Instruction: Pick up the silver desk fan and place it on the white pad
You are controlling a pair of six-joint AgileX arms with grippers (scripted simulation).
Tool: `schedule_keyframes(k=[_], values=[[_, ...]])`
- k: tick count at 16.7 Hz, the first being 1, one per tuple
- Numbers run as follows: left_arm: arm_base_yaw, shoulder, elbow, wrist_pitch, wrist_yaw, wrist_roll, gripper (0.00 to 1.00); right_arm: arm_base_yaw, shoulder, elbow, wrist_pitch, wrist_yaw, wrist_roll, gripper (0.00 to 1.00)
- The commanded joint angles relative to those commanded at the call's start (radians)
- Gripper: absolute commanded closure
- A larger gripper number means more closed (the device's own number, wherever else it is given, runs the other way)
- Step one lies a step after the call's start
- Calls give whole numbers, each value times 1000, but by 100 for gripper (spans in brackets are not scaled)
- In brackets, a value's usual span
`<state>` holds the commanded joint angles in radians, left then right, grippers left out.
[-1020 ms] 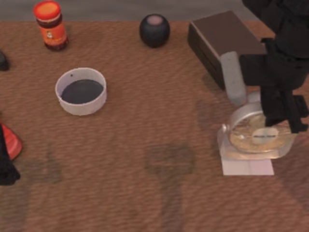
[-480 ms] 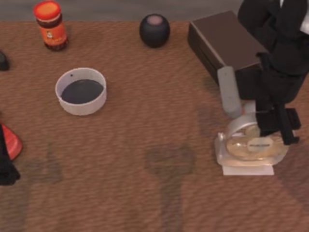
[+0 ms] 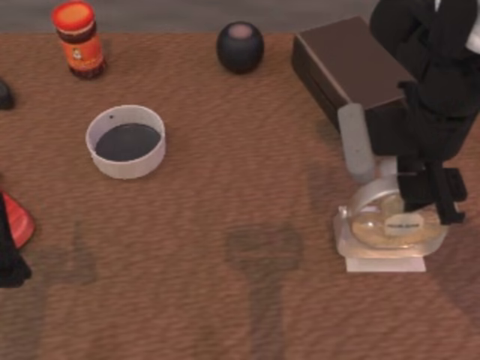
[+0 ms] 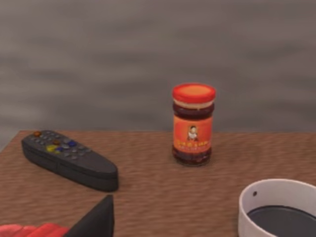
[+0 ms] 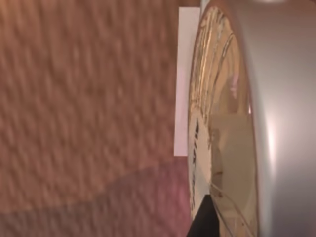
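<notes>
The silver desk fan [image 3: 379, 225] rests tilted on the white pad [image 3: 386, 264] at the table's right side, its yellowish cage face up and its grey base [image 3: 355, 142] pointing toward the back. My right gripper [image 3: 427, 201] is shut on the fan's cage from the right. In the right wrist view the fan [image 5: 232, 123] fills the right part of the frame, with a strip of the pad [image 5: 186, 74] beside it and one dark fingertip [image 5: 205, 222] against the cage. My left gripper [image 3: 9, 259] is parked at the table's left edge, open.
A brown box [image 3: 349, 64] stands right behind the fan. A white bowl [image 3: 126, 141], a red-lidded jar [image 3: 79, 39] and a dark ball [image 3: 240, 46] sit at the left and back. A remote [image 4: 69, 159] and a red object [image 3: 21, 219] lie near my left arm.
A second ago my right gripper carried the fan slightly left and down onto the pad. Over the last half second nothing has visibly moved.
</notes>
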<state>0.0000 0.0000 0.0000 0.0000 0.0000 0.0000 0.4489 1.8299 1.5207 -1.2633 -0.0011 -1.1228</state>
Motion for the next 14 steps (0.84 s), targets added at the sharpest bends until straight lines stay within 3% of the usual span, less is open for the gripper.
schedule_keyframes(k=[8,14], values=[[0,0,0,0,0,0,0,0,0,0,0,0,0,2],[0,0,0,0,0,0,0,0,0,0,0,0,0,0]])
